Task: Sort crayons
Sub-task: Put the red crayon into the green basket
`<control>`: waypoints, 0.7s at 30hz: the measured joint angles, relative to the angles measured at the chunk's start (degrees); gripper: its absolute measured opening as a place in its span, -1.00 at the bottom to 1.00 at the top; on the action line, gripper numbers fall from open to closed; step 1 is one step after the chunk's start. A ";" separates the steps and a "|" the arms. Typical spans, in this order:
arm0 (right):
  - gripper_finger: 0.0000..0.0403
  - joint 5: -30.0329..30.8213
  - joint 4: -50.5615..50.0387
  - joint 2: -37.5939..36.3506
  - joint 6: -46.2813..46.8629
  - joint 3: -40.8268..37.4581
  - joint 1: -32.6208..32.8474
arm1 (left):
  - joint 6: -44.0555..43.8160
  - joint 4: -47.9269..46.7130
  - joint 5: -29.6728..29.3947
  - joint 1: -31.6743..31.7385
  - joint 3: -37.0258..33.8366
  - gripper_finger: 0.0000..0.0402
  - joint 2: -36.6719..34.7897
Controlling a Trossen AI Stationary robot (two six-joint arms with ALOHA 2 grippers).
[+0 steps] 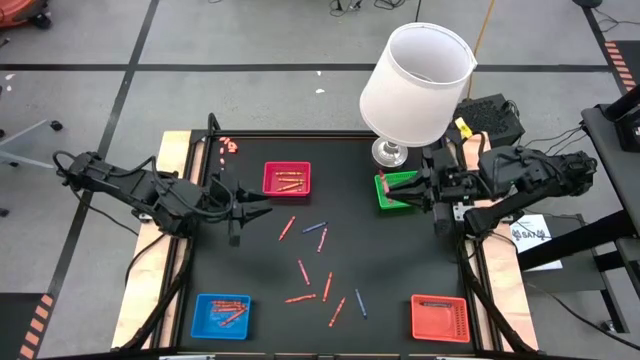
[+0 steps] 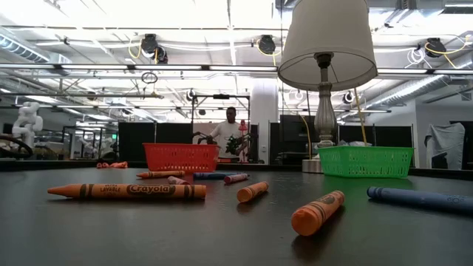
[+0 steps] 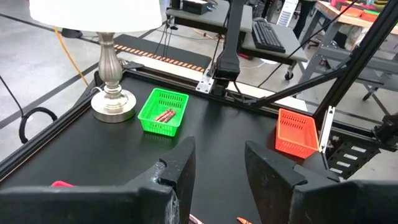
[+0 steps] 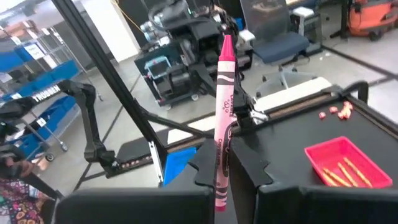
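Observation:
Several loose crayons lie on the black table's middle; in the low view an orange one lies nearest. My right gripper hangs above the green tray at the far right, shut on a pink crayon. My left gripper hovers open at the table's left, in front of the pink tray, its fingers holding nothing. Both grippers are out of the low view. My right gripper pinches the pink crayon's lower half between its two fingers. The fingers reach out nearly level from the table's right side and lie across the crayon. The crayon stands upright in the hold, its tip up, lifted clear of the table.
A white-shaded lamp stands at the far right beside the green tray, which holds crayons. A blue tray with crayons sits near left, a red tray near right. A person stands beyond the table.

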 joint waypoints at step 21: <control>-0.96 15.41 -46.33 0.02 38.56 0.00 -0.82 | 0.06 5.35 -1.23 -0.02 0.02 -0.31 0.60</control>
